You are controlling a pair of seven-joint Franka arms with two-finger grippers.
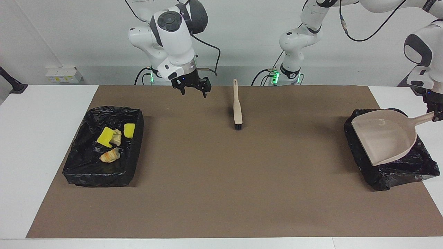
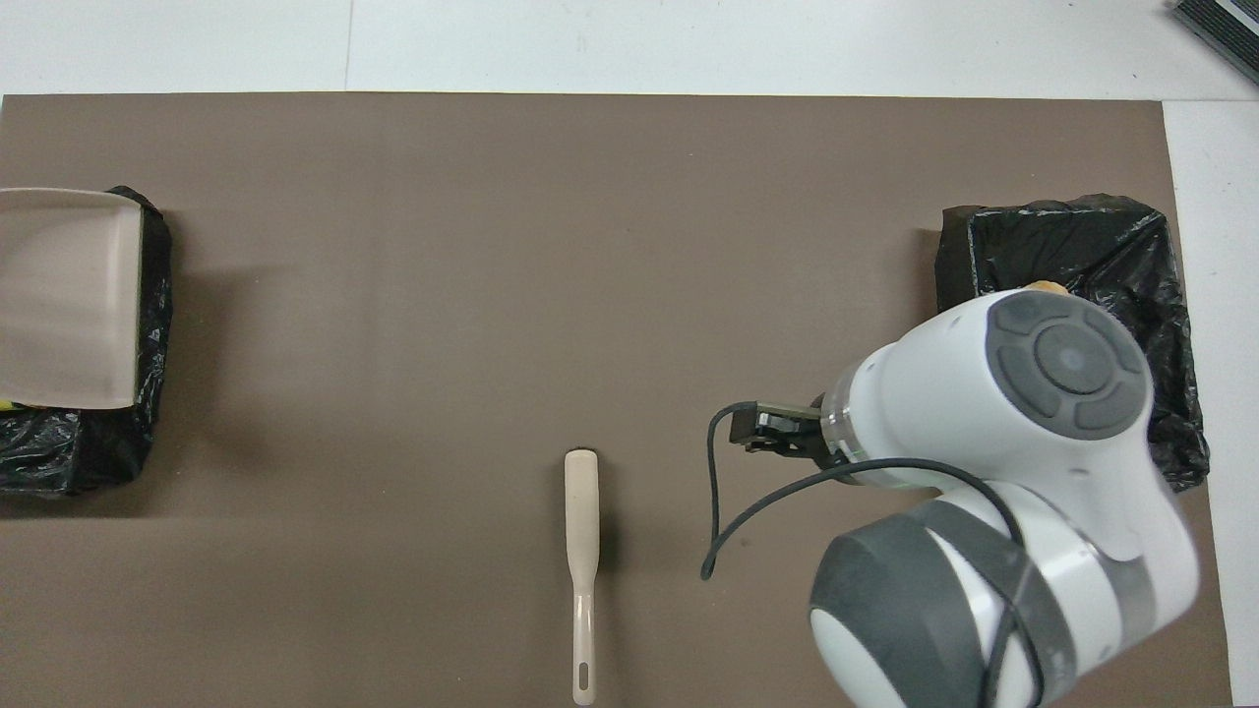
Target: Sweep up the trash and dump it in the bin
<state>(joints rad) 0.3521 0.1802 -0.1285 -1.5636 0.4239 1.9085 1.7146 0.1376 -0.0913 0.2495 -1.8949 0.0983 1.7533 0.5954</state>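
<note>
A brown mat (image 1: pixel 221 193) covers the white table (image 1: pixel 41 145). Small white boxes (image 1: pixel 62 74) sit at the wall.

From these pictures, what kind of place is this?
Probably a robotics lab: two white robot arms mounted at a table, a brown paper mat, and black bag-lined bins as a staged cleaning test.
</note>
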